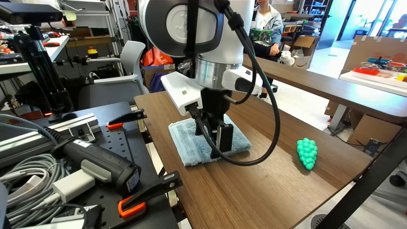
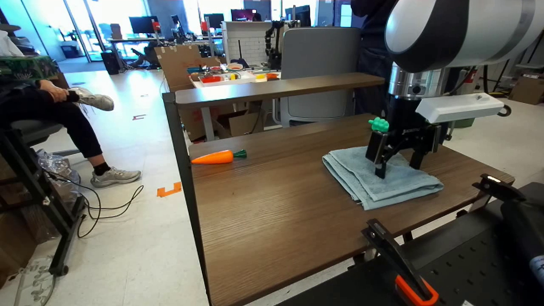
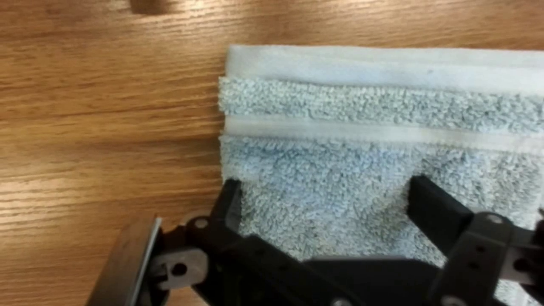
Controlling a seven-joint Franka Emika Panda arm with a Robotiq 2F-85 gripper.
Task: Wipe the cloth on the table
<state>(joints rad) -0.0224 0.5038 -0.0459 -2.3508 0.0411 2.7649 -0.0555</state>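
Observation:
The light blue-teal folded cloth lies flat on the dark brown table, and both show in both exterior views, cloth and table. My gripper points straight down over the cloth, also in an exterior view. In the wrist view the fingers of the gripper stand wide apart with flat cloth between and under them. The left fingertip is at the cloth's left edge. The fingertips are at or just above the cloth; I cannot tell if they touch. Nothing is pinched.
A green bumpy object lies on the table, partly behind the gripper in an exterior view. An orange toy carrot lies near a black bar. Clamps and a black pegboard border one table side. A bench runs opposite.

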